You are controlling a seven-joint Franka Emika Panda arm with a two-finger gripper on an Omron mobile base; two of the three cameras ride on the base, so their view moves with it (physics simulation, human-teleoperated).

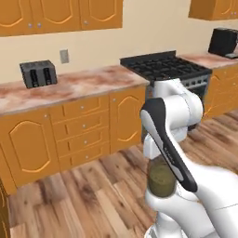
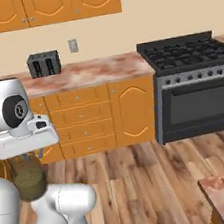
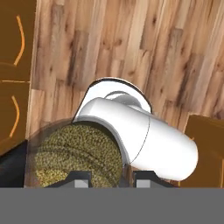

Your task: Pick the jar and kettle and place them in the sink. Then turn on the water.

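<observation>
We've got the gripper (image 3: 107,178) clamped on the jar (image 3: 76,155), lower left of frame, carried over the floor (image 3: 131,48) toward the sink.

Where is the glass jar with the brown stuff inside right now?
The clear glass cylindrical jar with olive-brown contents is held in the jaws above the wooden plank floor, close against the robot's own white arm, away from the orange cabinets and marble-patterned counter.

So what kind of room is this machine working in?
A home kitchen, by the look of it, though a computer-rendered one. A black gas stove stands against the wall, a toaster sits on the marbled countertop, and orange wooden cabinets run below it.
</observation>
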